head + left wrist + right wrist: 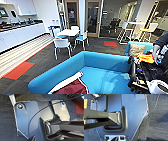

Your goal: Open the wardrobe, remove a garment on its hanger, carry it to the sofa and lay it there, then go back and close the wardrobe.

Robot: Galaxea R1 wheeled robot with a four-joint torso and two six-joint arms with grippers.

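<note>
The bright blue sofa (105,72) stands right in front of me, low in the head view, its seat facing me. The garment (72,88), a maroon jacket with a white sleeve, lies on the sofa's near left end by the armrest. Its hanger is hidden. Both wrist views look past my own plates and bars down onto dark carpet (6,119), and I cannot make out either gripper's fingers.
A person (160,47) with a control rig stands at the right, beside a smaller blue seat with a beige cushion (136,49). Beyond the sofa are a white table (67,32) with chairs, a kitchen counter (17,32) at the left, and a high table (132,23) with stools.
</note>
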